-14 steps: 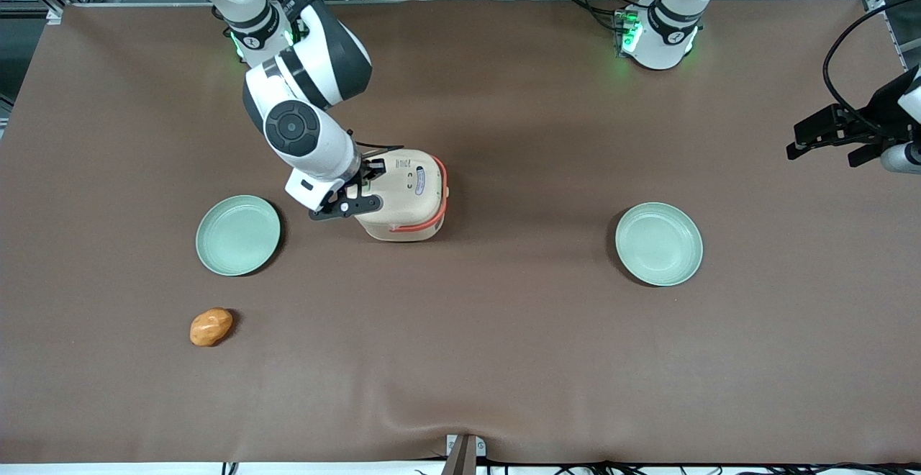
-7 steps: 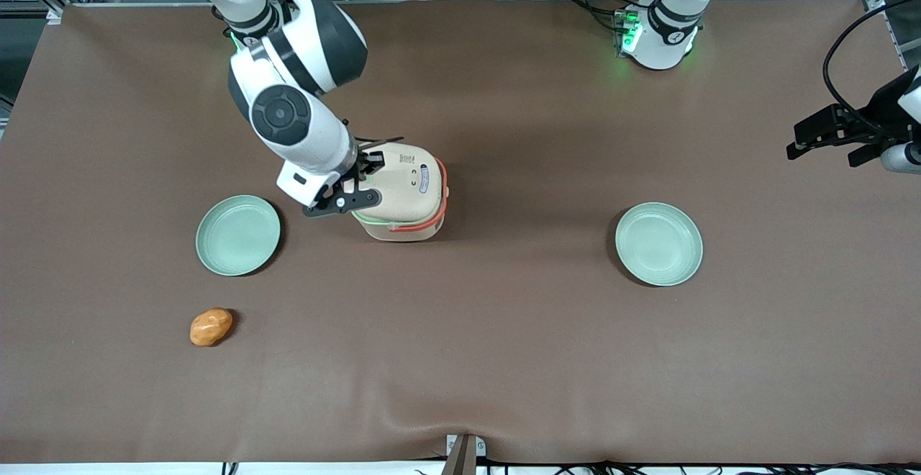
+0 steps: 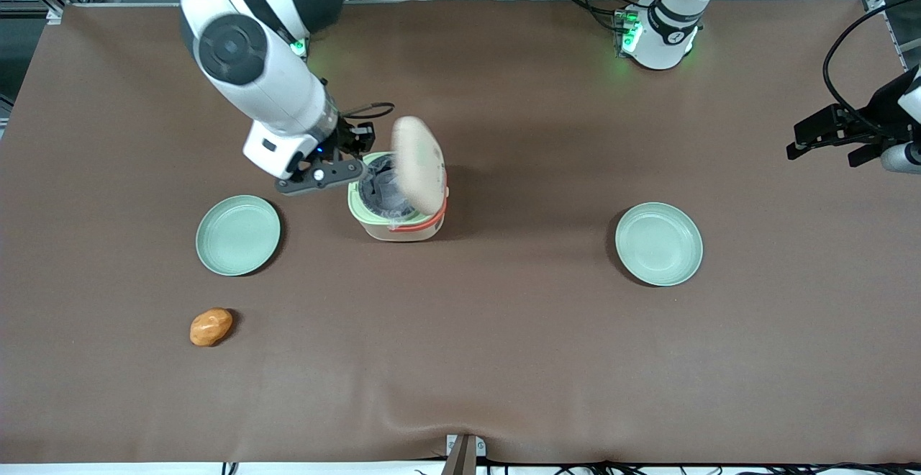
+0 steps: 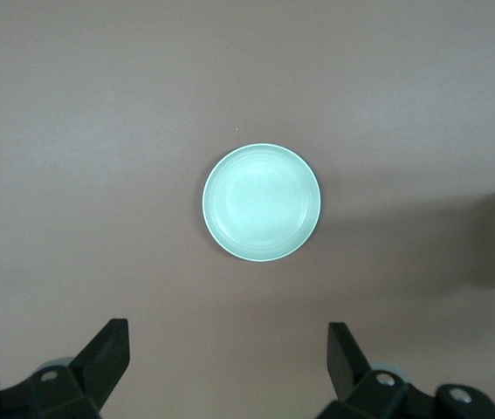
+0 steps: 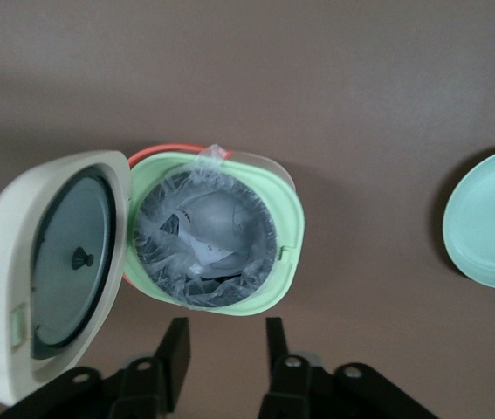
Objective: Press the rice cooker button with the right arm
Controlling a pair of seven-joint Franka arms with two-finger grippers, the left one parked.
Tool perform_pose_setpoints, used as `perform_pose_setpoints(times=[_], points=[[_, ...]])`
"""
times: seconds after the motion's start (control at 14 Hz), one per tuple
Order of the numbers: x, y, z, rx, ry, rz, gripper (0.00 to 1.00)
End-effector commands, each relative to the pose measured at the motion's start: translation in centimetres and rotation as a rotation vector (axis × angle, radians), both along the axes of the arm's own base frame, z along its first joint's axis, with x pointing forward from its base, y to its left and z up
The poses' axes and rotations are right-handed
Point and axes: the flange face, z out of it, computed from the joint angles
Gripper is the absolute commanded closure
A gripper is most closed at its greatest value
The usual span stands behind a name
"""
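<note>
The cream rice cooker (image 3: pixel 398 228) stands mid-table with its lid (image 3: pixel 417 164) swung up and open. Its pale green rim (image 3: pixel 355 205), grey inner pot (image 3: pixel 381 188) lined with clear plastic, and orange-red handle (image 3: pixel 423 223) all show. My right arm's gripper (image 3: pixel 358 142) hovers just beside the cooker, toward the working arm's end of the table, touching nothing. In the right wrist view the open lid (image 5: pixel 55 262), the green rim (image 5: pixel 292 223) and the lined pot (image 5: pixel 208 236) show, and the gripper (image 5: pixel 225 327) is open and empty just off the rim.
One mint-green plate (image 3: pixel 238 235) lies toward the working arm's end and also shows in the right wrist view (image 5: pixel 491 218). Another plate (image 3: pixel 658 244) lies toward the parked arm's end and shows in the left wrist view (image 4: pixel 262 202). An orange-brown lump (image 3: pixel 211 327) lies nearer the front camera.
The cooker's lid has sprung from shut to open. My gripper has lifted off the cooker's top and drawn back toward the working arm's end, and the arm has risen.
</note>
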Motion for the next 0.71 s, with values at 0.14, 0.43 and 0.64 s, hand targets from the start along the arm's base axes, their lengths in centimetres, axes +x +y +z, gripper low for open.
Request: perform_pose_setpoints(times=[0.14,0.43,0.64], points=[[1.5,-6.9,6.0,0.03,-0.089,-0.087,0.0],[2.6,-14.4,8.8,-0.043,-0.154,-0.139,0.0],[3.1,-21.6,9.2,-0.082,-0.115,-0.179,0.0]])
